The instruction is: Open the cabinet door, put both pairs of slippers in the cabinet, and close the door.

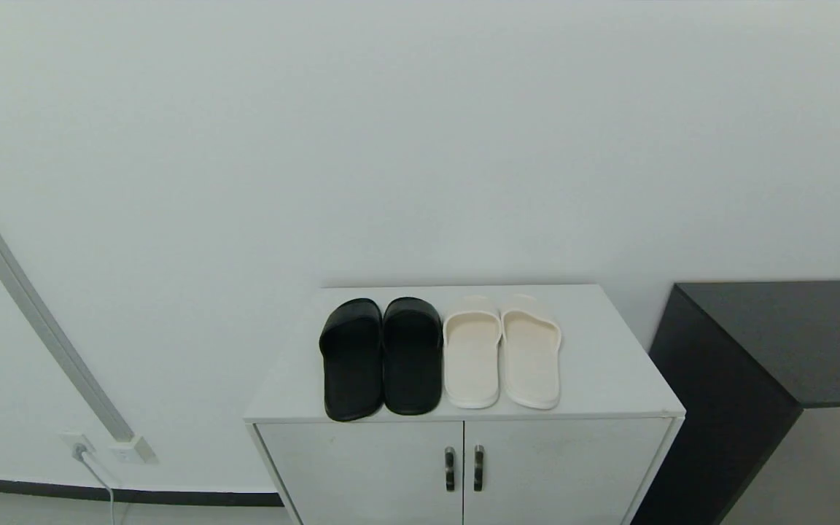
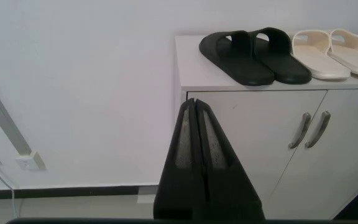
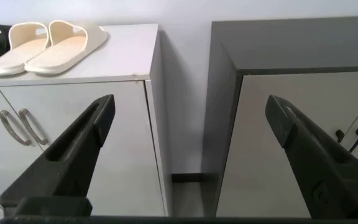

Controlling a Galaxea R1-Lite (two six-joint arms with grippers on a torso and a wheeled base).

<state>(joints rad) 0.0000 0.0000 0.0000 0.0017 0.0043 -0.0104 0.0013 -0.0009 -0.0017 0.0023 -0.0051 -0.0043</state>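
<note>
The left gripper (image 2: 195,107) has its jaws pressed together and the right gripper (image 3: 190,106) has them spread wide, with the closed cabinet (image 1: 362,467), black slippers (image 1: 382,357) and white slippers (image 1: 502,352) on top, ahead of both; shut jaws might slip off the handles (image 1: 450,468).

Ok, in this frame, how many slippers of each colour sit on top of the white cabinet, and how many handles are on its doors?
Black slippers: 2
Cream slippers: 2
Door handles: 2
Total: 6
</note>
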